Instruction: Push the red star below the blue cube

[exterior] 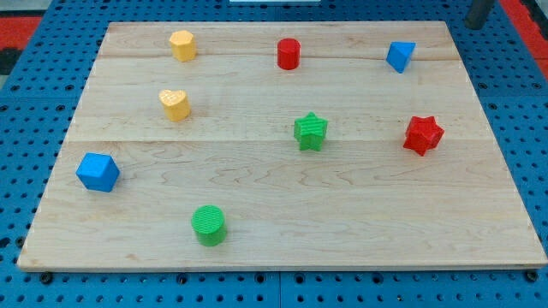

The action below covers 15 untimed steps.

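**Red star sitting far to the right of the blue cube, rod barely in view**

Taking the blue cube (97,172) as the landmark, near the wooden board's (342,231) left edge and toward the view's bottom, everything else is lying to its right or above it.

Nearest the view's bottom, the green cylinder (208,225) is standing below and to the right of the blue cube, well apart from it.

Moving up, the red star (422,135) is resting far to the right of the blue cube and slightly above its level, close to the board's right edge. The green star (310,132) is sitting between the two, nearer the red star, at about the same height as it.

The yellow heart (175,104) is lying above and a little right of the blue cube. Further up, the yellow hexagonal block (182,45) is standing almost straight above the heart. The red cylinder (288,54) is standing at the same far row, well right of the cube, and a small blue wedge-shaped block (400,56) is sitting further right still.

Farthest from the cube, a dark rod (479,12) is showing at the view's top right corner, beyond the board. Whether what is showing is my tip I cannot tell; there are no jaws on it to open or close, and it is touching no block
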Available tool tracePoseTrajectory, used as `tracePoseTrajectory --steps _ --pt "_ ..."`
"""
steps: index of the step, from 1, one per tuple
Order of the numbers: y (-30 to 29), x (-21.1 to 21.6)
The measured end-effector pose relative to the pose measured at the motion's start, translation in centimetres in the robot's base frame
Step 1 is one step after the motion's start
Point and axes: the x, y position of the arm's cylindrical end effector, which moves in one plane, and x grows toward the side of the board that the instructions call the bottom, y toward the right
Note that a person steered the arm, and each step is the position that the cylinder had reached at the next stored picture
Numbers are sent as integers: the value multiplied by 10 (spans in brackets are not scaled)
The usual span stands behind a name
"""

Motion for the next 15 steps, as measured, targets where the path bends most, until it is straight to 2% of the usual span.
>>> tracePoseTrajectory --steps 1,2,3,4,8,9,10,11,12,14,15 --pt "-4 26" --pt "-39 69" --pt "-41 122" --pt "-44 138" --pt "-46 151" --pt "-7 189" --pt "-73 190" --pt "-45 209" --pt "-82 234" --pt "-281 256" --pt "-341 278"
